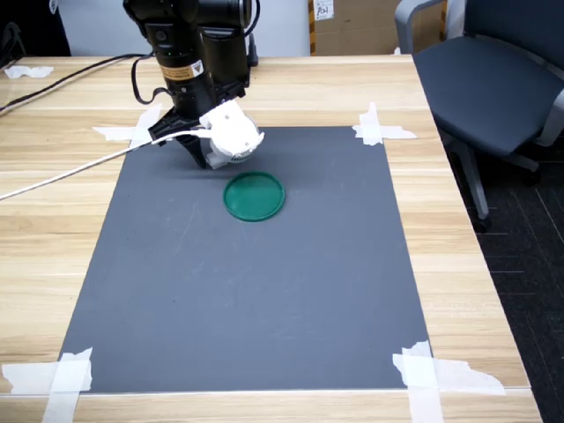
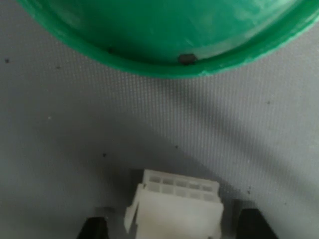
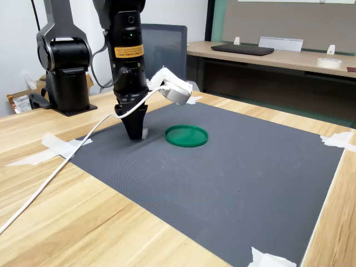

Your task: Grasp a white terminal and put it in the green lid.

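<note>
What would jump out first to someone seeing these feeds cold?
Probably the green lid, the one bright thing on the dark mat, near its middle and empty. Next, the black arm lowered onto the mat just beside the lid, on the first exterior view's left. In the wrist view the gripper straddles the white terminal, a finger on each side, the terminal outside the lid's rim.

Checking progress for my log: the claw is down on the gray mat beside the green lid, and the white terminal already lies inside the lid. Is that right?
Not quite. The white terminal is not in the green lid; the wrist view shows it on the gray mat, between the fingers of the claw, apart from the lid's rim. The rest holds: the claw is down on the mat beside the lid.
</note>
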You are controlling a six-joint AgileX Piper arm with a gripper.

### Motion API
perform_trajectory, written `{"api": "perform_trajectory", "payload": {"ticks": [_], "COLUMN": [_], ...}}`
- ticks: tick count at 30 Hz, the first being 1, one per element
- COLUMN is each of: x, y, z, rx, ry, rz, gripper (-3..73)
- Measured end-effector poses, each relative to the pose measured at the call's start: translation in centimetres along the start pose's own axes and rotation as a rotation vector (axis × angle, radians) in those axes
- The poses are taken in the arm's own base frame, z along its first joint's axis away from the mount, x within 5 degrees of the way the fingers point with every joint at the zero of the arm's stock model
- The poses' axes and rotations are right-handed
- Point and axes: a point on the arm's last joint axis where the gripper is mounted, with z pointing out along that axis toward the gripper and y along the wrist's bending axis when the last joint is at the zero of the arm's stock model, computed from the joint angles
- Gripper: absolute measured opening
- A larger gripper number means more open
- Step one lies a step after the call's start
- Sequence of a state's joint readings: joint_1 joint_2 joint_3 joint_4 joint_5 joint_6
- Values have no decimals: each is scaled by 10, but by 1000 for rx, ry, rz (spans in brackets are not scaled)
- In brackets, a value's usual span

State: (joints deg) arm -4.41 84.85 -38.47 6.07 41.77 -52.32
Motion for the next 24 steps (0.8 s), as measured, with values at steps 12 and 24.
{"api": "perform_trajectory", "payload": {"ticks": [12, 24], "x": [-2, -2], "y": [-2, -2], "z": [3, 3], "rx": [9, 6], "ry": [-12, -10], "rz": [5, 9], "gripper": [503, 300]}}
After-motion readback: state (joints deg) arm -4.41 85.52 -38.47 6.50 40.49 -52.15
